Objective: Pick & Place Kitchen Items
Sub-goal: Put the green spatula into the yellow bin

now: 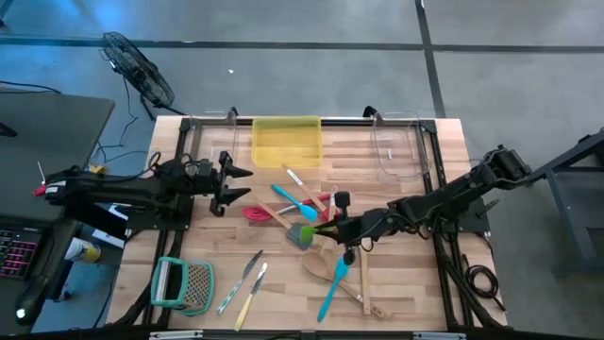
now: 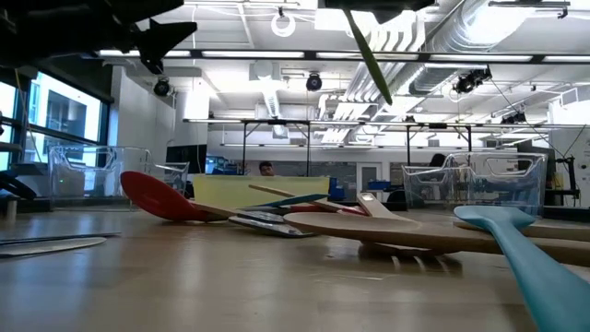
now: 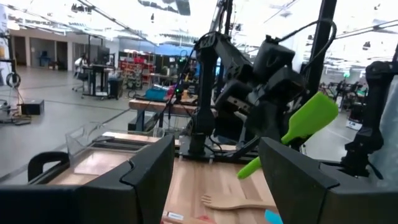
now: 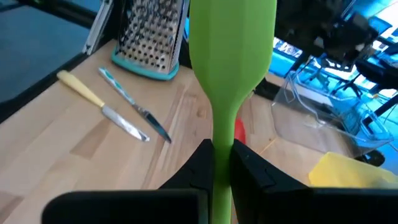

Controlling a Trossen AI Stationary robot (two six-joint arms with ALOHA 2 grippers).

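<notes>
- High view puts my right gripper [image 1: 332, 227] over the middle of the table [image 1: 406, 283], above the heap of utensils, and I see it clenched on the green spatula [image 1: 321, 228].
- Right wrist view confirms it: the green spatula [image 4: 230, 68] has its handle pinched between my two fingers [image 4: 196, 168], blade pointing away from the wrist, lifted clear of the wood.
- Left wrist view shows that same green spatula [image 3: 298, 127] hanging tilted in the air under the far arm.
- My left gripper [image 1: 231, 179] waits at the table's left side, jaws spread and holding nothing.
- On the table under the right gripper I see a grey spatula [image 1: 302, 236], blue spatulas [image 1: 332, 293], a red spoon [image 1: 257, 213] and pale wooden spoons [image 1: 326, 267] lying across one another.
- Nearer the front edge, two small knives [image 1: 247, 283] lie side by side, well apart from the heap.
- Just left of those knives lies a teal-framed grater [image 1: 184, 283].
- At the back edge I see a yellow bin [image 1: 286, 140] and, to its right, a clear bin [image 1: 396, 146].
</notes>
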